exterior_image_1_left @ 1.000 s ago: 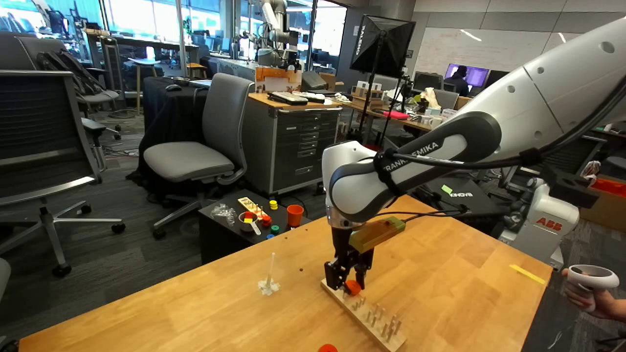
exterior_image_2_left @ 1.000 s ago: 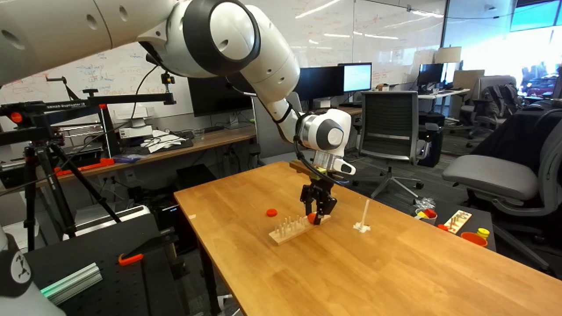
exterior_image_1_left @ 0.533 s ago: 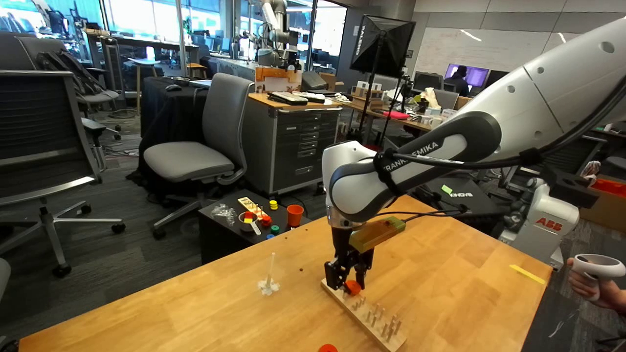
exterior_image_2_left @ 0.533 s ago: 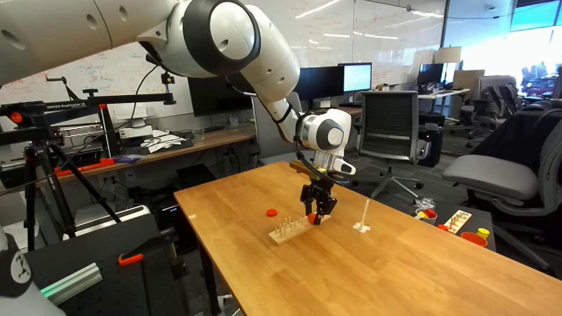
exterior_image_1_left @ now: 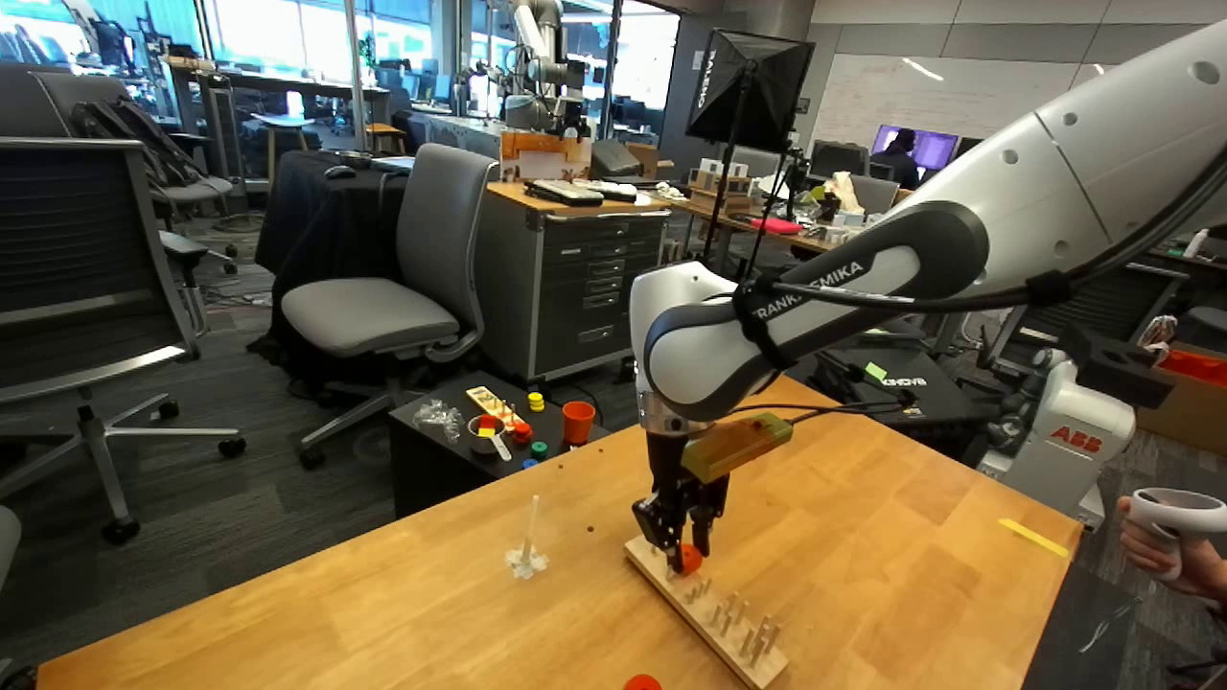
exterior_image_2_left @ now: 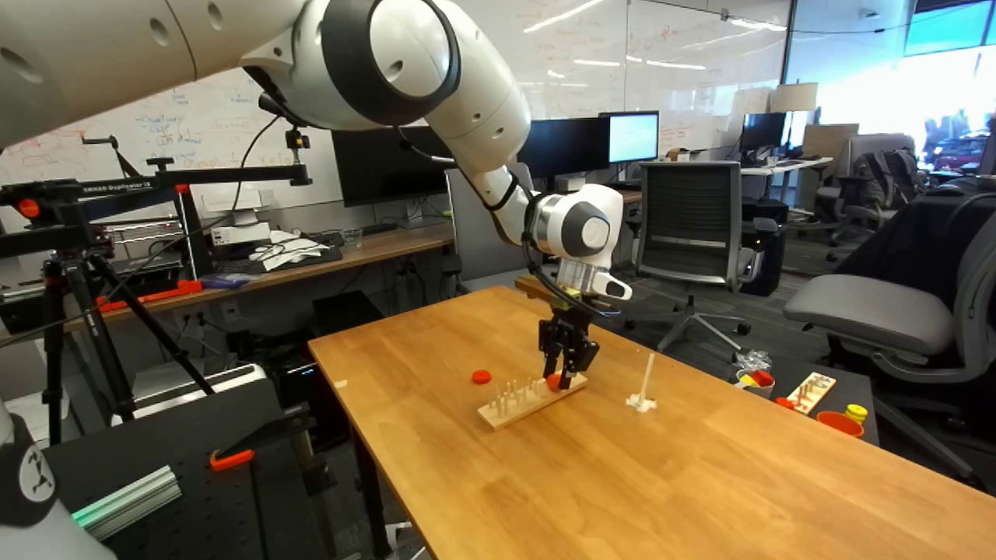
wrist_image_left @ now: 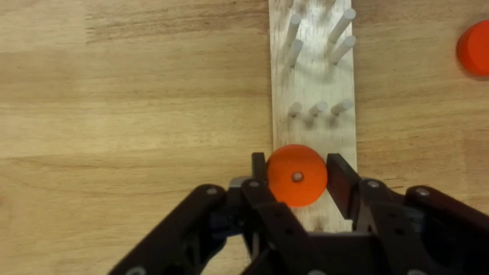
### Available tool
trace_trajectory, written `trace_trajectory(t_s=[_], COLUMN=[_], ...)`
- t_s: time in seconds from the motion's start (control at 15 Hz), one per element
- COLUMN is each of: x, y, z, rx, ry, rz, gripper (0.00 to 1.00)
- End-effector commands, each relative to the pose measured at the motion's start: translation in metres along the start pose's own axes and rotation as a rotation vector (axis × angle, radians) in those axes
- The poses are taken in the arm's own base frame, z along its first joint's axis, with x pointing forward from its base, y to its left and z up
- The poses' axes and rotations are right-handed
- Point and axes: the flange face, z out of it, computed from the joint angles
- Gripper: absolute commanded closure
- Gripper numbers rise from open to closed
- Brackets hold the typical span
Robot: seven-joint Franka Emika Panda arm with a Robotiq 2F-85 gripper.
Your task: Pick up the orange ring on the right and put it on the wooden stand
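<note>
The wooden stand [wrist_image_left: 315, 84] is a long pale board with several upright pegs on the table; it also shows in both exterior views [exterior_image_1_left: 705, 618] [exterior_image_2_left: 517, 414]. The orange ring [wrist_image_left: 296, 191] lies flat over one end of the board, with a pale peg tip in its centre hole. It also shows in both exterior views [exterior_image_1_left: 691, 560] [exterior_image_2_left: 553, 381]. My gripper [wrist_image_left: 296, 159] points down with a finger against each side of the ring, shut on it. How high the ring sits on the peg is hard to tell.
Another orange disc [wrist_image_left: 475, 49] lies on the table beside the board, also in both exterior views [exterior_image_1_left: 643, 683] [exterior_image_2_left: 482, 376]. A thin pale upright [exterior_image_2_left: 647, 377] stands on a white base near the board's gripped end. A low dark side table holds an orange cup [exterior_image_1_left: 577, 422].
The arm and gripper have risen a little in the last half second. The board and ring have shifted slightly with it. The fingers are as far apart as before.
</note>
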Motion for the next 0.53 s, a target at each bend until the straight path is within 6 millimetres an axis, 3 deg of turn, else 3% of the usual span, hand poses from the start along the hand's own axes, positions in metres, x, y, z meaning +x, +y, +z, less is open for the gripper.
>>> trace_trajectory(t_s=[0.0,0.27,0.33,0.4,0.47], x=[-0.0045,-0.0042,-0.0043,-0.0046,-0.0052], y=[-0.0018,0.0012,0.0023,0.0029,0.0031], z=[-0.0129,-0.0093,-0.0071,-0.0058,-0.0047], rx=[0.006,0.006,0.008,0.006,0.007], ry=[-0.008,-0.017,-0.023,-0.026,-0.034], rz=[-0.021,-0.017,-0.016,-0.018,-0.014], gripper=[0.79,0.79,0.56,0.76,0.31])
